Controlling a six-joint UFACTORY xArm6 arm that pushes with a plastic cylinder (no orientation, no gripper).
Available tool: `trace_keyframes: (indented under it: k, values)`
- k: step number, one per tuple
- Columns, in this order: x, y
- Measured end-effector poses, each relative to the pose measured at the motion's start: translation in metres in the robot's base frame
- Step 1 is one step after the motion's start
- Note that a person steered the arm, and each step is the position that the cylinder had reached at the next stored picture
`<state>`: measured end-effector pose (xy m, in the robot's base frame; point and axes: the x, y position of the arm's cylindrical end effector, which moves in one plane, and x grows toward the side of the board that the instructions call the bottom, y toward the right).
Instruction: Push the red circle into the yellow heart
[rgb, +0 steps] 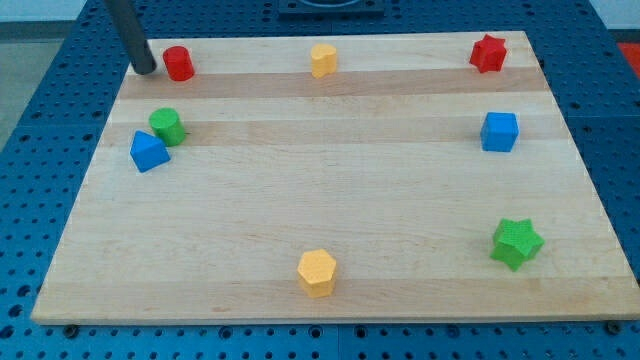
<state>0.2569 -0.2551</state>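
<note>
The red circle (178, 63) is a short red cylinder at the view's top left of the wooden board. The yellow heart (323, 60) sits at the top middle, well to the right of the red circle. My tip (146, 71) rests on the board just left of the red circle, very close to it or touching it. The dark rod rises from the tip toward the view's top left.
A green circle (166, 126) and a blue triangle (148, 151) sit together at the left. A red star (488, 53) is at the top right, a blue cube (499, 131) at the right, a green star (516, 243) at the bottom right, a yellow hexagon (317, 272) at the bottom middle.
</note>
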Motion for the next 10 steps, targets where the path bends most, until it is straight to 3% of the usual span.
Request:
trace_keyframes:
  k: [6,8,9,10]
  values:
    - [0.000,0.149]
    - [0.011,0.098]
    - [-0.016,0.098]
    - [-0.016,0.098]
